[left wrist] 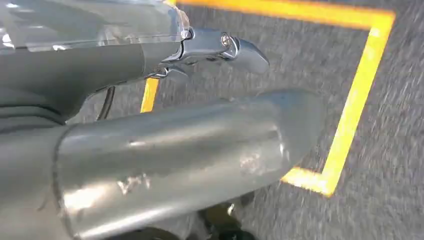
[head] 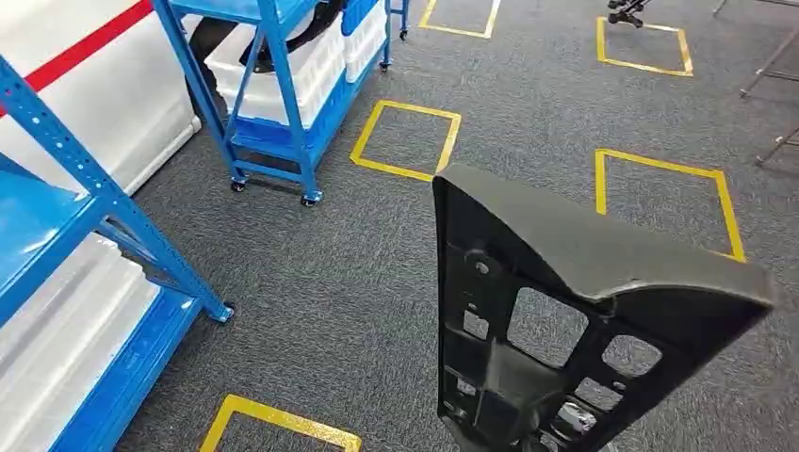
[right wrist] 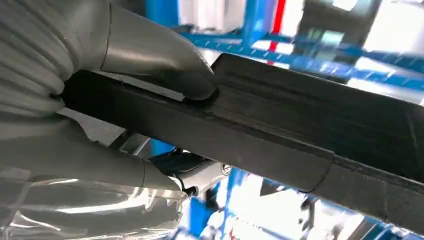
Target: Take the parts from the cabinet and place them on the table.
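The black plastic part [head: 565,311], a flat panel with a curved top lip and several cut-out windows, stands upright over the grey carpet [head: 358,282] in the head view. The right wrist view adds the grip: the right hand [right wrist: 100,100] clamps the part's edge, thumb pressed on one face and fingers [right wrist: 195,172] beneath. Blue shelving [head: 273,104] stands beyond. The left hand [left wrist: 165,140] hangs over a yellow floor square [left wrist: 350,100]; whether its fingers are apart or together, I cannot tell.

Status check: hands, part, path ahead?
Right hand grips black part. Left hand holds nothing, fingers unclear. Blue racks left; carpet ahead open.
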